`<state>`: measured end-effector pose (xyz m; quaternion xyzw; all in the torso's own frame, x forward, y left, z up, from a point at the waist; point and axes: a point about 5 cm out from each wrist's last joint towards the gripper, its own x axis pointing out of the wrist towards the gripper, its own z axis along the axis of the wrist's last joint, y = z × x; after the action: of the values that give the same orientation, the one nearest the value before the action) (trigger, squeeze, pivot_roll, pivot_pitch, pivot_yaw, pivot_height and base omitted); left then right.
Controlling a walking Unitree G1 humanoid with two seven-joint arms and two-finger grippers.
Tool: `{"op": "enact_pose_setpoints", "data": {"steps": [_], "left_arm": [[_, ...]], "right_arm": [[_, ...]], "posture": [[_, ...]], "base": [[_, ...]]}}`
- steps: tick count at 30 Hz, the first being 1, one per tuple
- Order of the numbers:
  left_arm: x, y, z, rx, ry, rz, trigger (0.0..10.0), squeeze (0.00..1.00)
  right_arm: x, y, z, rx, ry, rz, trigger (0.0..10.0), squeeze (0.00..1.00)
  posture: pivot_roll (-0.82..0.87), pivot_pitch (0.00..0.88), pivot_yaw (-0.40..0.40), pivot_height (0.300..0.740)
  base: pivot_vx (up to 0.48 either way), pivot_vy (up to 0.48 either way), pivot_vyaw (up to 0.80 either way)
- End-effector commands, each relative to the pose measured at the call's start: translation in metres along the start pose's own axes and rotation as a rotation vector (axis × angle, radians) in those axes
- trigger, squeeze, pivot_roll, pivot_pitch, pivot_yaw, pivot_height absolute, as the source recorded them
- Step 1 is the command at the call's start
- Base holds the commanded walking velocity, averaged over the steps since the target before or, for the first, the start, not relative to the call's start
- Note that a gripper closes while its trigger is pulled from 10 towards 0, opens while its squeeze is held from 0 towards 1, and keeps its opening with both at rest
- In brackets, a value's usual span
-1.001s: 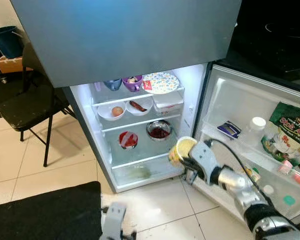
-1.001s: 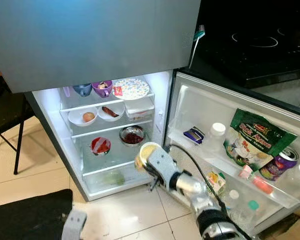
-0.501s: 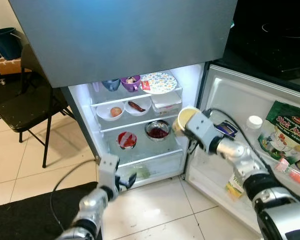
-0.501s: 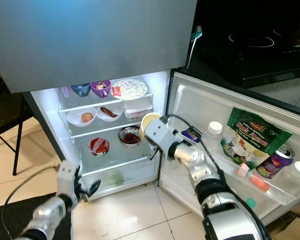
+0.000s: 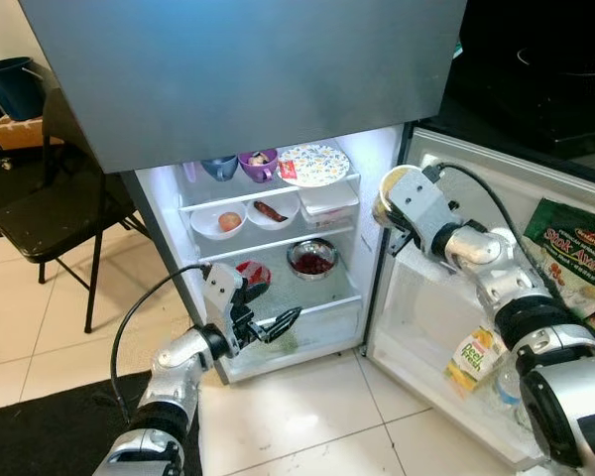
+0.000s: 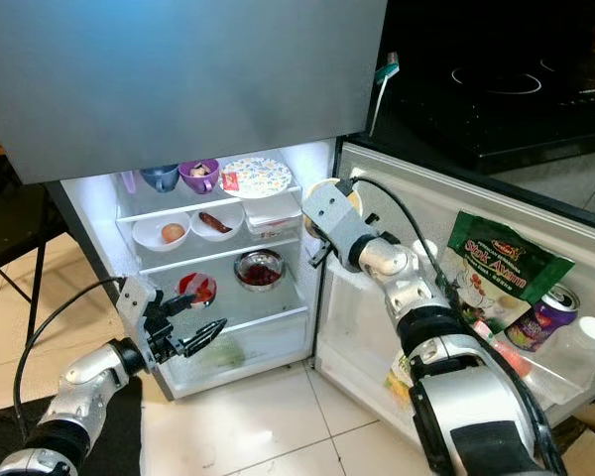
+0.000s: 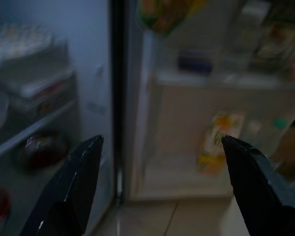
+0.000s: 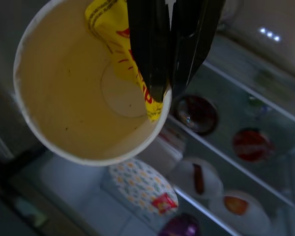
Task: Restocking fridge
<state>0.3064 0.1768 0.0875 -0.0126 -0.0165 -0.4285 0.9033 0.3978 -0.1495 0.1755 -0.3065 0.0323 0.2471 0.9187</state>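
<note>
Gripping a yellow cup [image 5: 391,190] by its rim, the right gripper [image 5: 405,203] now holds it higher, at the fridge [image 5: 278,238] opening beside the top shelf. In the left wrist view, the left gripper [image 7: 160,184] has risen, fingers spread wide. The right wrist view shows the fingers [image 8: 157,44] pinching the cup's wall.

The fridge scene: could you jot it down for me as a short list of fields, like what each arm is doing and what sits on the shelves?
Fridge door: open
Right gripper: shut on rim of yellow cup, held beside the upper shelves
Left gripper: open, low before the bottom shelf
Top shelf: patterned plate, purple cup
Door rack: green snack bag
</note>
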Motion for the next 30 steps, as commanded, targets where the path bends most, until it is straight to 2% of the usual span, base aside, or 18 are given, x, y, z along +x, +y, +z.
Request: {"op": "enact_pose_setpoints", "data": {"steps": [1, 11, 15, 22, 30], "left_arm": [[-0.010, 0.004, 0.014, 0.008, -0.042, -0.042, 10.0, 0.00], [-0.018, 0.002, 0.038, 0.065, -0.097, -0.083, 10.0, 0.00], [-0.025, -0.005, 0.051, 0.078, -0.108, -0.117, 10.0, 0.00], [-0.024, -0.013, 0.053, 0.065, -0.103, -0.148, 10.0, 0.00], [-0.023, -0.026, 0.051, 0.040, -0.079, -0.187, 10.0, 0.00]], "right_arm": [[0.003, 0.002, -0.002, -0.067, 0.059, 0.019, 10.0, 0.00], [0.006, 0.003, -0.003, -0.034, 0.100, -0.008, 10.0, 0.00], [0.007, -0.004, 0.001, -0.018, 0.102, -0.035, 10.0, 0.00], [0.009, -0.006, 0.006, -0.008, 0.091, -0.048, 10.0, 0.00], [0.011, 0.001, 0.008, 0.001, 0.063, -0.031, 10.0, 0.00]], "posture": [[-0.02, 0.000, -0.023, 0.740], [0.00, 0.000, -0.030, 0.740], [0.02, 0.000, -0.033, 0.740], [0.02, 0.000, -0.031, 0.740], [0.01, 0.000, -0.022, 0.740]], "base": [[0.000, 0.000, 0.00], [0.000, 0.000, 0.00], [0.000, 0.000, -0.15], [0.000, 0.000, -0.71], [0.000, 0.000, 0.00]]}}
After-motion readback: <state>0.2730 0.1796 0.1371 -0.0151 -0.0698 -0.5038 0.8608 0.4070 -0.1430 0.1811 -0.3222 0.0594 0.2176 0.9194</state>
